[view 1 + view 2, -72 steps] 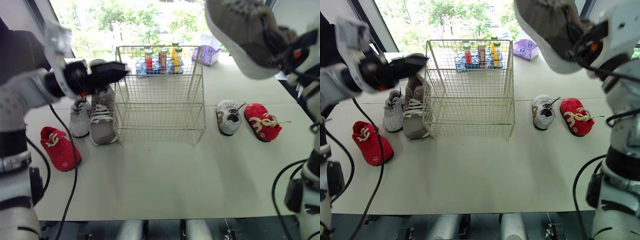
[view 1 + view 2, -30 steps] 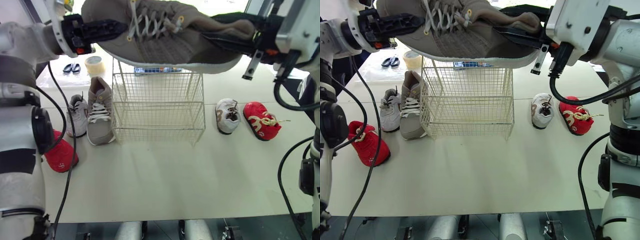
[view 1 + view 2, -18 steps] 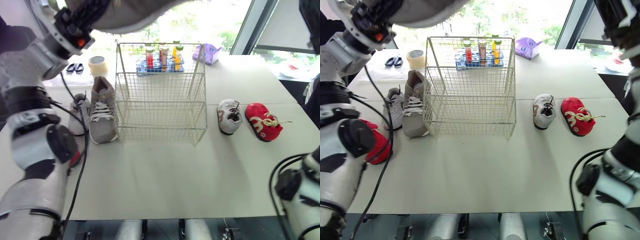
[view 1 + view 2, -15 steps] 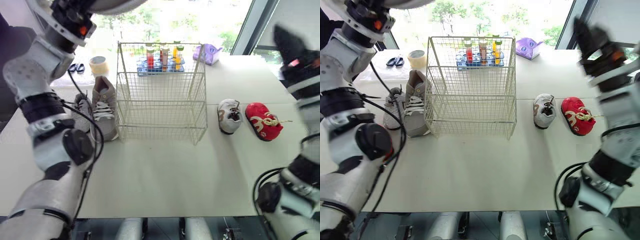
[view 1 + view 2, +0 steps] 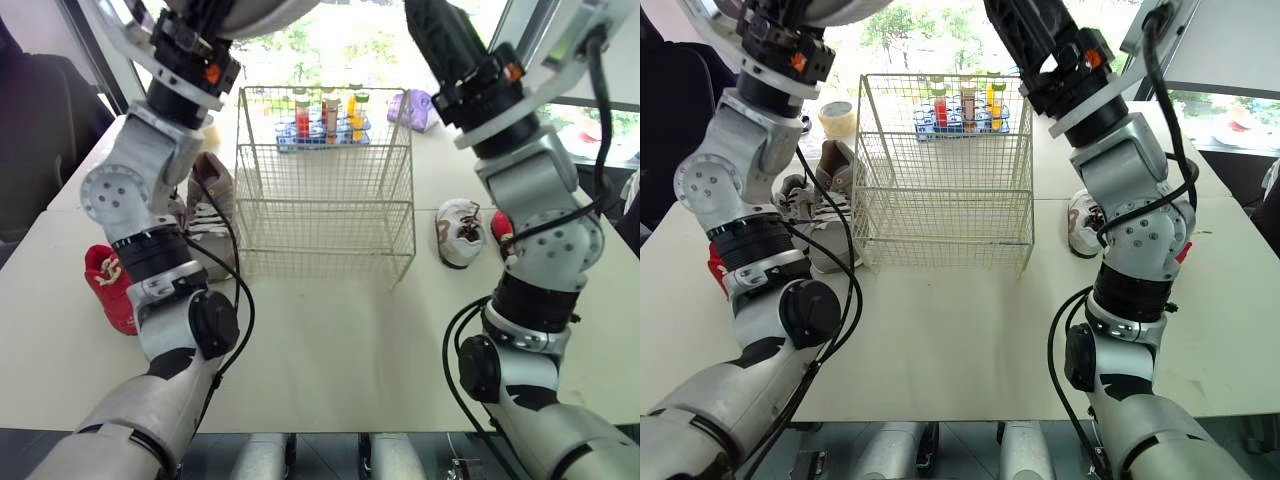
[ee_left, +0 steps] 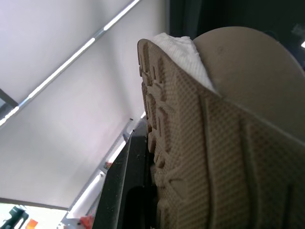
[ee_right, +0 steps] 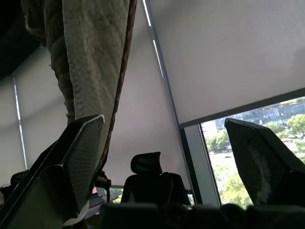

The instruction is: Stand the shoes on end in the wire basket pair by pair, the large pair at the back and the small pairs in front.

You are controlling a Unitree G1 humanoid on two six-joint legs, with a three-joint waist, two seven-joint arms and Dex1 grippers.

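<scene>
Both arms have swung inward on either side of the basket (image 5: pixel 325 215) since half a second ago, half hiding the grey shoe (image 5: pixel 207 205) toward the desk's (image 5: pixel 330 340) left edge. Tan shoe (image 6: pixel 205 157), clamped in the left gripper (image 5: pixel 205 20) high overhead, is cut off; right gripper (image 7: pixel 164 121) gapes wide

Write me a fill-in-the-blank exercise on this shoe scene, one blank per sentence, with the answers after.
1. The wire basket holds no shoes yet; it is ___.
2. The small shoe farthest to the robot's left is ___ in colour.
3. The right gripper is ___, not shut, gripping nothing.
4. The large tan shoe shows its ___ to the left wrist camera.

Answers: empty; red; open; sole.
</scene>
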